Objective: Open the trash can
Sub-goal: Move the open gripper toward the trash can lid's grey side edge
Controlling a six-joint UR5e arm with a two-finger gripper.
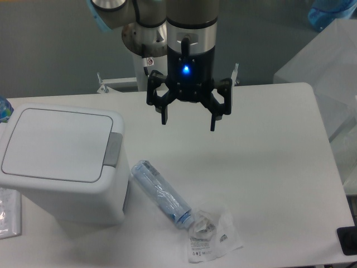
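Note:
The trash can (61, 167) is a boxy white bin at the left of the table. Its flat white lid (56, 142) lies shut, and the grey push-button tab (113, 149) sits on its right edge. My gripper (189, 121) hangs above the table to the right of the bin and beyond it. It stands open, with the black fingers (165, 111) spread wide and nothing between them. A blue light glows on the gripper body.
A clear plastic bottle (162, 192) lies on its side just right of the bin. A crumpled clear wrapper (215, 234) lies at its lower end. A plastic bag (8, 215) shows at the left edge, a dark object (348, 241) at the lower right.

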